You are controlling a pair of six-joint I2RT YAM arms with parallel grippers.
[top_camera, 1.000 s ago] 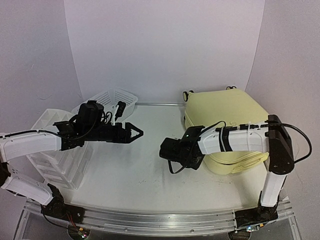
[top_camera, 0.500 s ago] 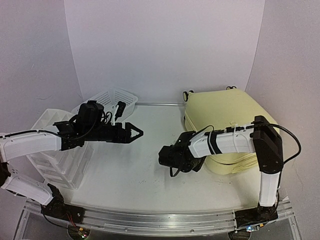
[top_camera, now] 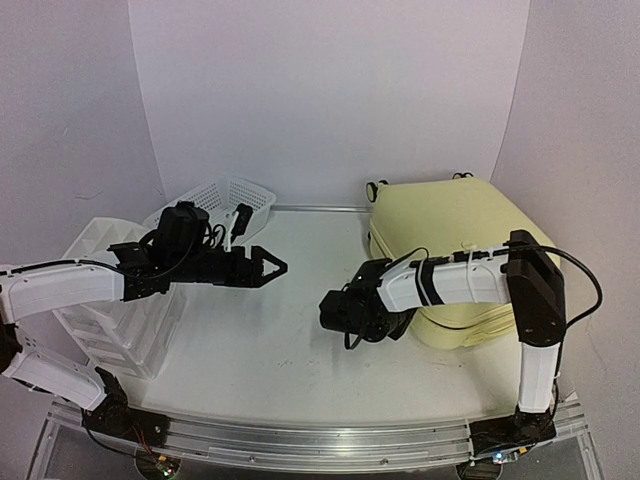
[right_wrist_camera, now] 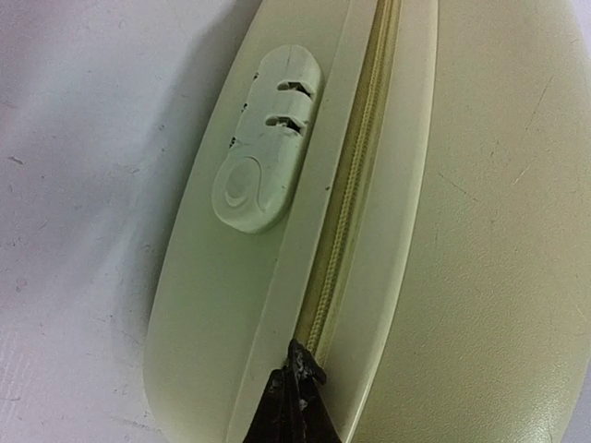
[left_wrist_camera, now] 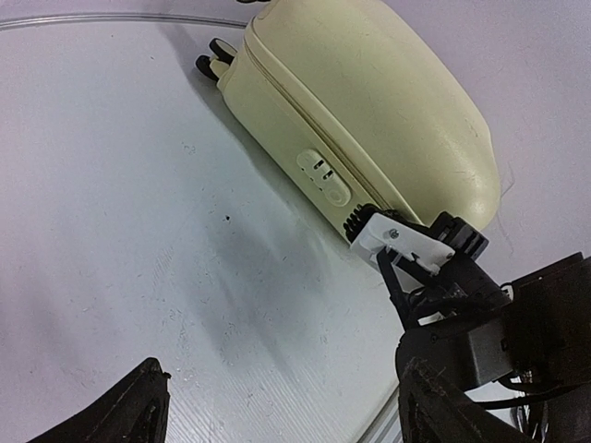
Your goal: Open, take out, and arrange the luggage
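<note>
The pale yellow luggage (top_camera: 450, 215) lies flat and closed at the right of the table, wheels (top_camera: 375, 188) at its far edge. It also shows in the left wrist view (left_wrist_camera: 369, 101) and fills the right wrist view (right_wrist_camera: 480, 231). My right gripper (right_wrist_camera: 297, 369) is shut, its tips pinched on the zipper track just below the oval lock (right_wrist_camera: 263, 157), at the suitcase's near left corner (top_camera: 398, 318). The zipper pull itself is hidden between the tips. My left gripper (top_camera: 272, 267) is open and empty, held above the table left of the suitcase (left_wrist_camera: 286, 411).
A white mesh basket (top_camera: 225, 200) stands at the back left. A white drawer organizer (top_camera: 110, 290) stands along the left edge under my left arm. White walls close in the back and sides.
My right arm's elbow has swung left and its gripper has shifted slightly right along the suitcase's near corner. The left arm has not moved.
</note>
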